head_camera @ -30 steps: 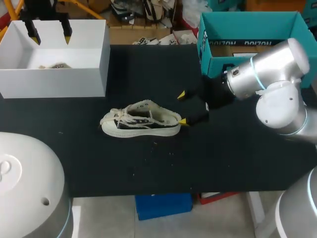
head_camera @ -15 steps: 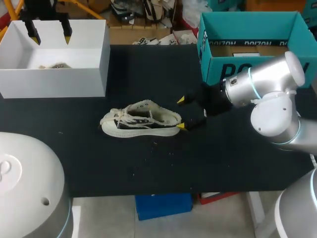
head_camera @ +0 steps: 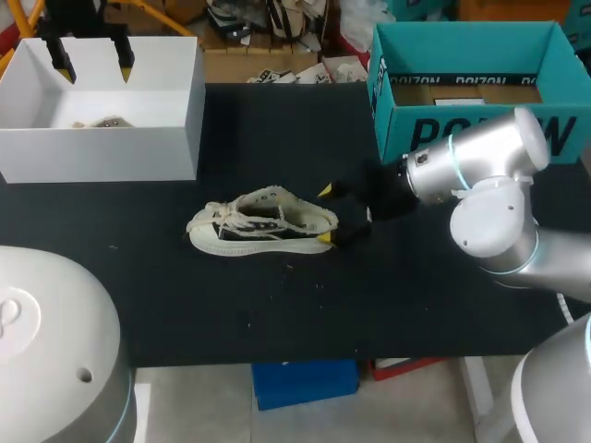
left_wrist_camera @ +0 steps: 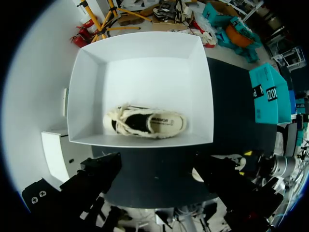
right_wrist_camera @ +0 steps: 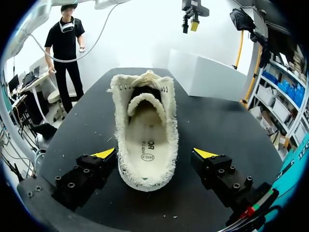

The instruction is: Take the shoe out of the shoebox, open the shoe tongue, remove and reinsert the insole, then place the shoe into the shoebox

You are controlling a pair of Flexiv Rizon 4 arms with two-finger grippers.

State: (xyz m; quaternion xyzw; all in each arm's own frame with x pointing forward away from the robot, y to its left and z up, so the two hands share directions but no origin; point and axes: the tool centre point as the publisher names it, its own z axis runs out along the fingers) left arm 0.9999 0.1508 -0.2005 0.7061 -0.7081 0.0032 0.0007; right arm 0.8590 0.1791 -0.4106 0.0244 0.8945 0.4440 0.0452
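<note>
Right hand (head_camera: 324, 214) has slid leftward across the counter (head_camera: 277, 314) over the last second. It has gone from standing off to the right of the shoe (head_camera: 263, 224) to having its open fingers on either side of the heel. The wrist view shows both yellow tips level with the heel and the jaws wide apart, so nothing is gripped yet.

The shoe itself has not shifted. It lies on its sole in the middle of the frame, toe to the left, with the insole (right_wrist_camera: 145, 140) seated inside. Left hand (head_camera: 92, 55) has stayed put, open, over the white box (head_camera: 102, 138) in the upper left, where a second shoe (left_wrist_camera: 147, 123) rests.

Since the shoe is already out on the counter, the approach looks like a set-up to clamp the heel and steady it for the tongue and insole work.
</note>
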